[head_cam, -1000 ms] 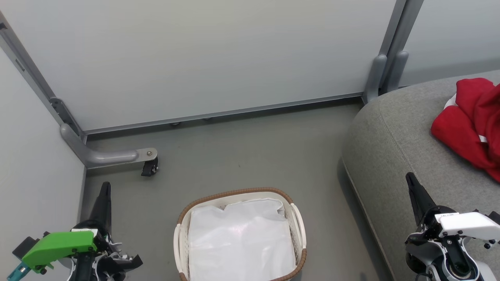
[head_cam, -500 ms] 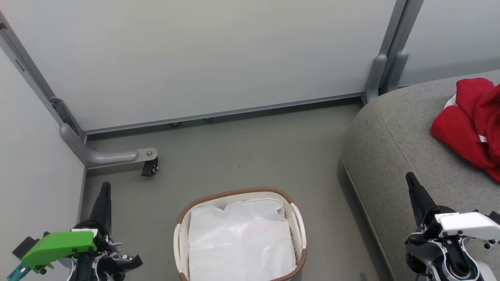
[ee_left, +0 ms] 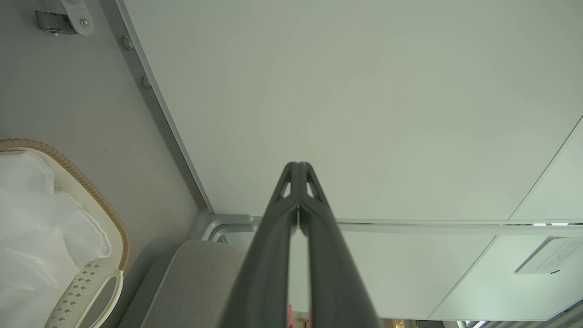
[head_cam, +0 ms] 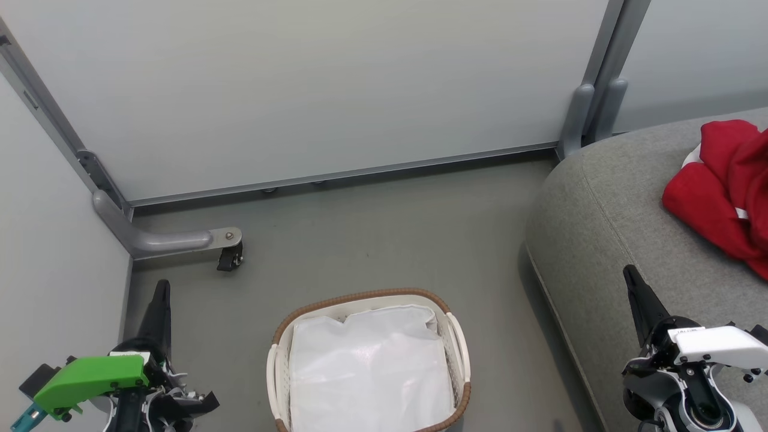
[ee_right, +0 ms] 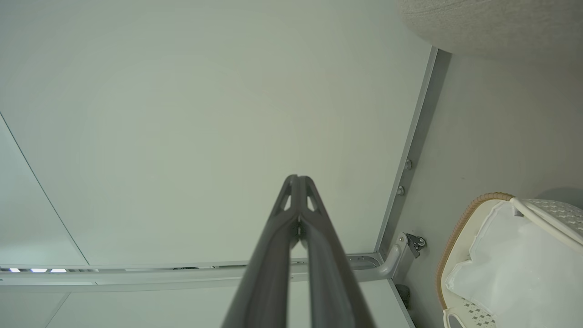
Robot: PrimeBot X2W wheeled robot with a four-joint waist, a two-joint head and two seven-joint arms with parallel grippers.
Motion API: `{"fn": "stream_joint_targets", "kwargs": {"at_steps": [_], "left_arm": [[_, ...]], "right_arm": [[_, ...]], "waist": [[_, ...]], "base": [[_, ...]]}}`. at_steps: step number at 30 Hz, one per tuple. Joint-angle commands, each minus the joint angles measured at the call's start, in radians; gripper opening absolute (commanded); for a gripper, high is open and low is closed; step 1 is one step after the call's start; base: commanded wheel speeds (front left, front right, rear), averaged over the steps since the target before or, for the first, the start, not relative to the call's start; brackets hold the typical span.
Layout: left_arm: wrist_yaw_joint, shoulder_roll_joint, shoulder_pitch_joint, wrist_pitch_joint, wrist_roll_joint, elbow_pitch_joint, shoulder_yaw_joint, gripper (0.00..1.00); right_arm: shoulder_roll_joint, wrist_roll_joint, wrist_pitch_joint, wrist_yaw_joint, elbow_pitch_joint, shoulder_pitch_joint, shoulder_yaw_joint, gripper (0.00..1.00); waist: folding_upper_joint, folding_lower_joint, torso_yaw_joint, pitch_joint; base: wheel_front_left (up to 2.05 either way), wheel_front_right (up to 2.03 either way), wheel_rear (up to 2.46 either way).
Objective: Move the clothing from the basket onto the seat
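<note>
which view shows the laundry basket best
The head view: nearly the whole laundry basket and its white liner from above, cut off at the bottom edge. Each wrist view catches one end at its frame's corner.

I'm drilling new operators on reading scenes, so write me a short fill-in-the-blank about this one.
1. The red clothing lies on the grey ____.
2. The basket on the floor holds a white ____.
3. The left gripper and the right gripper are both ____.
Missing words: seat; liner; shut.
</note>
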Motion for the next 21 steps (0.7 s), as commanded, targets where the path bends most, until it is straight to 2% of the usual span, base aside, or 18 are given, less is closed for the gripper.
{"fn": "stream_joint_targets", "kwargs": {"at_steps": [1,21], "left_arm": [[-0.006,0.007,-0.01,0.004,-0.003,-0.001,0.002,0.0],[-0.006,0.007,-0.01,0.004,-0.003,-0.001,0.002,0.0]], "right_arm": [[-0.006,0.003,0.001,0.0,-0.003,0.011,-0.002,0.0],[-0.006,0.003,0.001,0.0,-0.003,0.011,-0.002,0.0]], "waist": [[0.0,0.0,0.0,0.0],[0.0,0.0,0.0,0.0]], "base": [[0.0,0.0,0.0],[0.0,0.0,0.0]]}}
